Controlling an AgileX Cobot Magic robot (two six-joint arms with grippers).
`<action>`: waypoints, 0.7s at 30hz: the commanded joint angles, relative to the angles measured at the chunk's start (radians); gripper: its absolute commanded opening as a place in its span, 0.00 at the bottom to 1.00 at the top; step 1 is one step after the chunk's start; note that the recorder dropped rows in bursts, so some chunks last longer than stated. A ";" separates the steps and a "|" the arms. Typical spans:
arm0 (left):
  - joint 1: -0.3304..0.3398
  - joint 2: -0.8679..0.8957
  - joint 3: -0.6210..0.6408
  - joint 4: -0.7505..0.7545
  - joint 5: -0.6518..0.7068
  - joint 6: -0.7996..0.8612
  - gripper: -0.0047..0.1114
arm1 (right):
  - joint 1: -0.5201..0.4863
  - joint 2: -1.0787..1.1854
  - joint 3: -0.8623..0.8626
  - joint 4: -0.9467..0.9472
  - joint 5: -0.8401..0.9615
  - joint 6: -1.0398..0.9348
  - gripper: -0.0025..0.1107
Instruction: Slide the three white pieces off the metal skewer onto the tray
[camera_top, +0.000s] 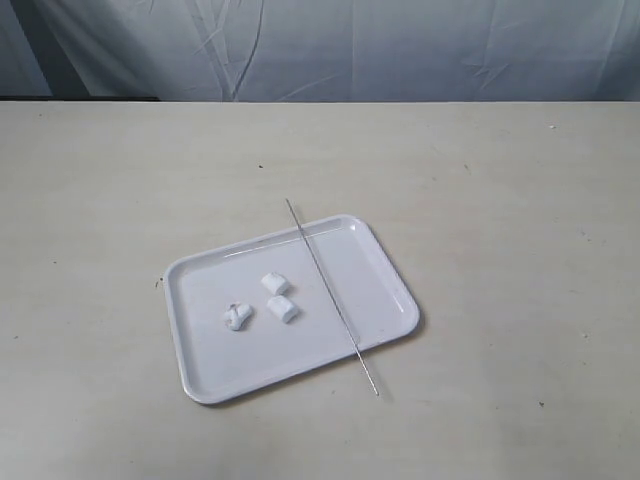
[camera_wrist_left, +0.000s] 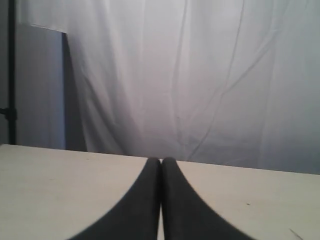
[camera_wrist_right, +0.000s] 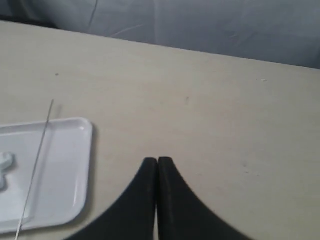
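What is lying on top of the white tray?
Three white pieces lie loose on the tray; the bare skewer rests across its rim. Nothing hides them.

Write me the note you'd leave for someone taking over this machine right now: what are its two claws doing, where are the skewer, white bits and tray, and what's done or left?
Left gripper: shut, holding nothing, over bare table.
Right gripper: shut, holding nothing, over the table beside the tray.
Things: the three white pieces lie loose and close together on the tray. The skewer lies bare across the tray, both ends poking past the rim.
Done: all three pieces are off the skewer and on the tray.
Left: nothing, by the look of it.
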 joint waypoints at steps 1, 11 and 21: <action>-0.010 -0.067 0.005 -0.614 0.145 0.606 0.04 | -0.086 -0.087 0.034 -0.054 0.037 0.036 0.02; -0.008 -0.101 0.005 -0.791 0.412 0.854 0.04 | -0.190 -0.290 0.147 -0.115 0.039 0.072 0.02; -0.008 -0.101 0.005 -0.675 0.405 0.782 0.04 | -0.206 -0.319 0.147 -0.403 0.036 0.363 0.02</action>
